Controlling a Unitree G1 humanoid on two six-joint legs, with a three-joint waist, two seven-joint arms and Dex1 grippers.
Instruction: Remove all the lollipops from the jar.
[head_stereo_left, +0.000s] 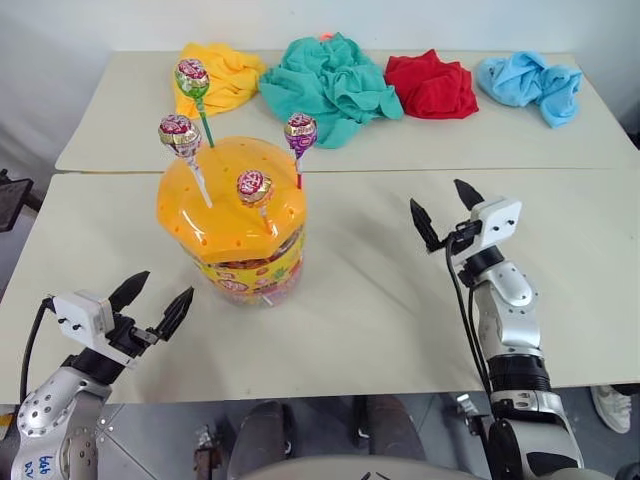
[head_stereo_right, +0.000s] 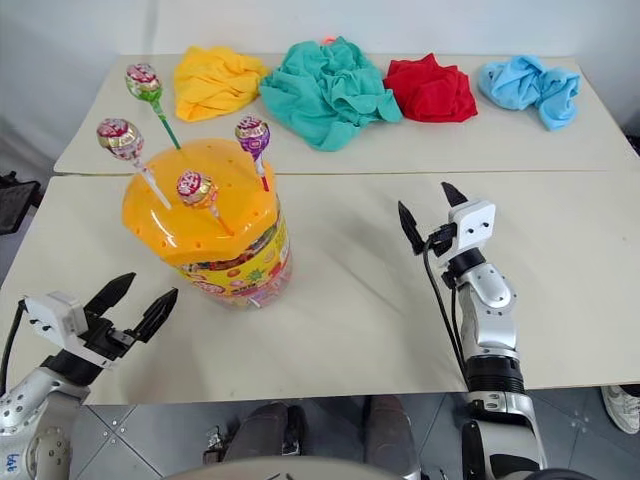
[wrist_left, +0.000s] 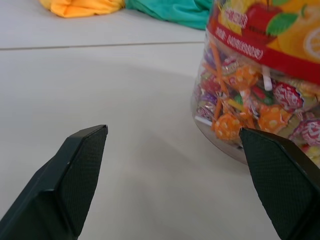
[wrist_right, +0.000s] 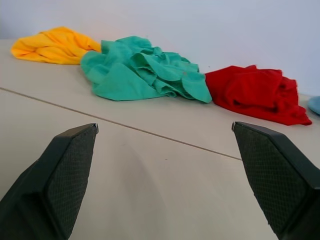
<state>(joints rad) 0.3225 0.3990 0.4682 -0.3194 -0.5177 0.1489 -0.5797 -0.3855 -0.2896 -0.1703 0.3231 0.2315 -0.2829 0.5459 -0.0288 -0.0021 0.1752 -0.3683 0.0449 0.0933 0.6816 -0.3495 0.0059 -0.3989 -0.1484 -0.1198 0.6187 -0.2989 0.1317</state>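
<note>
Jar (head_stereo_left: 232, 225) sits left of table's (head_stereo_left: 560, 300) middle, four lollipops (head_stereo_left: 255, 187) stuck in lid. Left gripper (head_stereo_left: 152, 302) & right gripper (head_stereo_left: 443, 212) spread wide, empty. Pinch one stick low, pull straight up.

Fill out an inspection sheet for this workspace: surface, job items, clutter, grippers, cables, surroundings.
Surface: pale table, a seam running across it.
Job's things: jar upright; four lollipops stuck in its orange lid, none removed.
Clutter: yellow cloth, teal cloth, red cloth, blue cloth along the far side.
Grippers: left gripper open, empty, near the jar; right gripper open, empty.
Cables: black cable along the right arm.
Surroundings: white wall behind.
</note>
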